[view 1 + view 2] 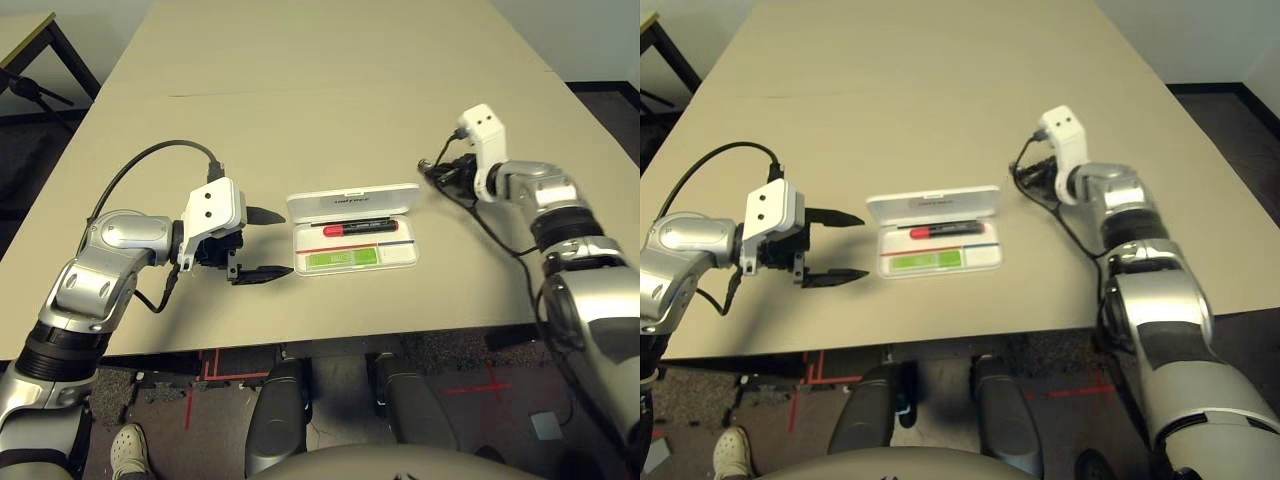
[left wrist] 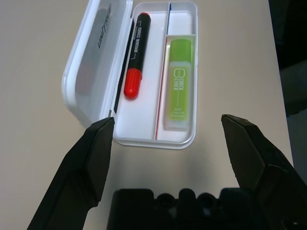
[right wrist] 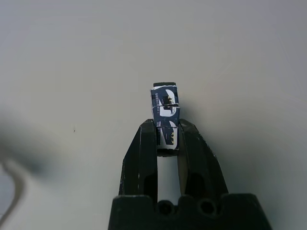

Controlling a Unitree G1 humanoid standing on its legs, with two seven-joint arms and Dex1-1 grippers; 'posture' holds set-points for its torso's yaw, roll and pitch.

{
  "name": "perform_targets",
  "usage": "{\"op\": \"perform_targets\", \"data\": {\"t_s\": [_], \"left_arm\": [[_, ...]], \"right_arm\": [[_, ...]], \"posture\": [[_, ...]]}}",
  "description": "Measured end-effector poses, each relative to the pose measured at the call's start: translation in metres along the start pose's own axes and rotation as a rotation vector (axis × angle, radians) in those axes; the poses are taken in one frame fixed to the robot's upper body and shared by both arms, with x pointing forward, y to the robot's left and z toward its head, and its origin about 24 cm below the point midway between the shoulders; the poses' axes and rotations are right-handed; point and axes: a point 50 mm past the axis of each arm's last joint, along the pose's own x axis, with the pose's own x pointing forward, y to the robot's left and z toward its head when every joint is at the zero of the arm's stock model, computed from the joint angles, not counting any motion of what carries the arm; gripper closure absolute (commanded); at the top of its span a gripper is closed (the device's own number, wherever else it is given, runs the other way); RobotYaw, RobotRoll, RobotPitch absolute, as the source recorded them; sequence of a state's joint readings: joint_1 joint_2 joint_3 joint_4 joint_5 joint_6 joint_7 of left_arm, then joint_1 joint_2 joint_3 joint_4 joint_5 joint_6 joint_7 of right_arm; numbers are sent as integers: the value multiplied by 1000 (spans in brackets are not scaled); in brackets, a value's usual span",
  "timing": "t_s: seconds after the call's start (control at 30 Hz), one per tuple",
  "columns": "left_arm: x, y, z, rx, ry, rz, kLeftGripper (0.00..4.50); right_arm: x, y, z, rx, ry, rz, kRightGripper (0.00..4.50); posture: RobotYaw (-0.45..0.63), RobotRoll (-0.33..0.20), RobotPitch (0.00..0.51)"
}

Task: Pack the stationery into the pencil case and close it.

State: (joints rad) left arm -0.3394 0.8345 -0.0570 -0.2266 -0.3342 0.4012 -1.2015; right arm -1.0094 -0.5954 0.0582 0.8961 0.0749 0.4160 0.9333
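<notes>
A plain beige bench (image 1: 330, 130) stretches away toward 12 o'clock, its corners rounded off by nothing but straight edges — a faint thin seam (image 1: 225, 94) crosses it toward 11 o'clock. Directly on it, toward 6 o'clock and near the closest edge, lies the white hinged pencil case (image 1: 400, 254), its long sides running from 9 to 3 o'clock. The case lies open — its lid (image 1: 300, 210) tilts up along the 12 o'clock side.
</notes>
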Motion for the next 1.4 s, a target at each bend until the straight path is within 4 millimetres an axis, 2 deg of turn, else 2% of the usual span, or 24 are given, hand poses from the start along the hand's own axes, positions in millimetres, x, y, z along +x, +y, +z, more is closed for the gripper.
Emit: {"op": "perform_targets", "data": {"t_s": [0.13,0.23,0.4,0.6,0.77,0.97,1.07,1.4], "left_arm": [[0,1,0,4,-2,1,0],[0,1,0,10,-5,1,0],[0,2,1,21,-9,3,0],[-1,5,-2,9,-8,12,0],[-1,5,-1,12,-9,12,0],[-2,5,-1,13,-6,14,0],[-2,5,-1,12,-5,13,0],[-2,5,-1,4,-1,19,0]], "right_arm": [[-36,-3,13,-91,9,143,4188],[-58,6,15,-146,39,281,4188],[-70,31,12,-239,84,503,4188],[-62,53,7,-371,107,619,4188],[-35,78,-3,-455,100,703,4188],[-8,95,-12,-554,86,710,4188],[-2,98,-22,-551,103,728,4188],[-3,99,-23,-557,114,753,4188]], "posture": [[-2,0,173],[-12,0,172],[-17,0,170],[-10,0,166],[5,0,162],[20,0,166],[23,0,168],[12,0,160]]}}
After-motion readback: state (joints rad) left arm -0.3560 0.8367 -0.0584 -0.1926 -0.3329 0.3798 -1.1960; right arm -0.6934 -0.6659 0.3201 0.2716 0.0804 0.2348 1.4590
